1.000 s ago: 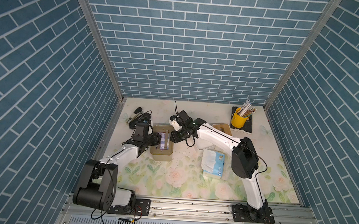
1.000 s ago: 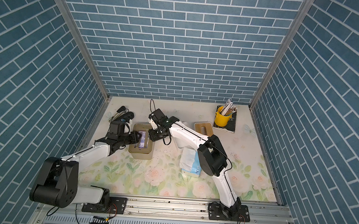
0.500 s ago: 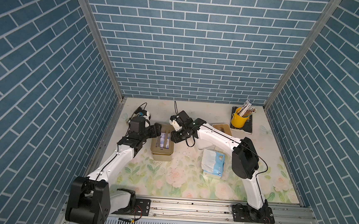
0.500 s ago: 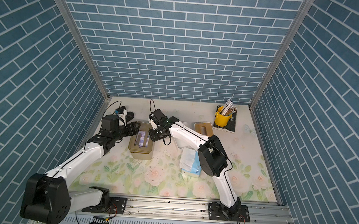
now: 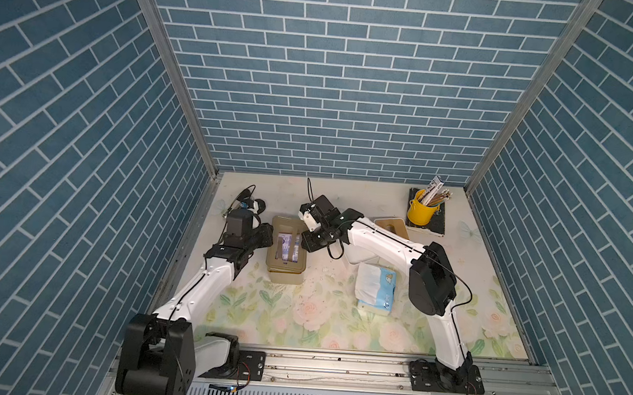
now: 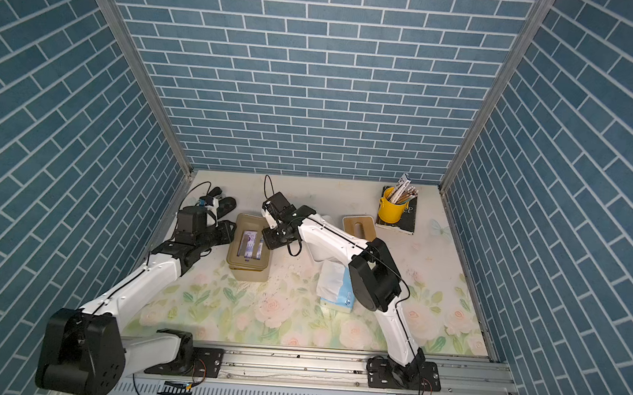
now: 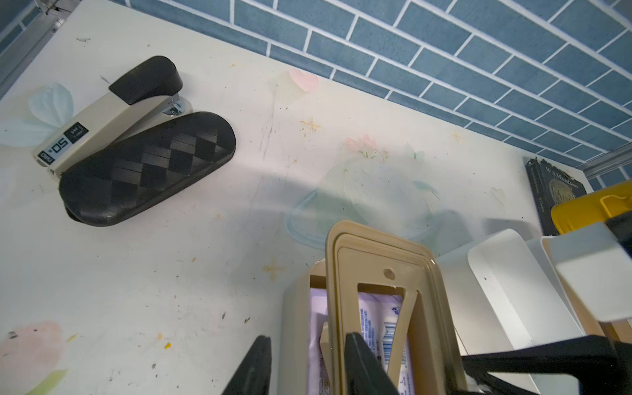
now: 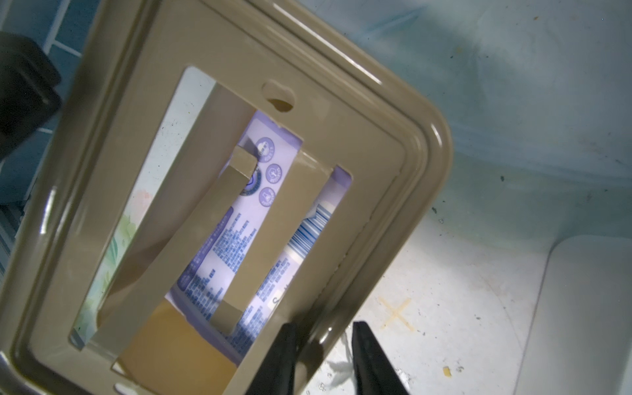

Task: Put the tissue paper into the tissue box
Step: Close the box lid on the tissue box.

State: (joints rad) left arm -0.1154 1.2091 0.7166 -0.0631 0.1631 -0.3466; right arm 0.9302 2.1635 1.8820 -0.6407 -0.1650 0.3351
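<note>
Open table (image 5: 299,319) fronts the tissue box (image 5: 284,276); stapler (image 7: 102,119) and glasses case (image 7: 147,167) crowd the far-left corner.

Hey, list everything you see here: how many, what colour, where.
tissue box: 1, tan, left of centre
purple tissue pack: 1, purple, inside box
blue tissue pack: 1, blue-white, right of centre
lid: 1, tan, beside cup
cup: 1, yellow, on book
pencils: several, tan, in cup
book: 1, dark, back right
stapler: 1, beige-black, back left
glasses case: 1, black, against stapler
left gripper: 1, black, open astride box wall
right gripper: 1, black, gripping box rim
</note>
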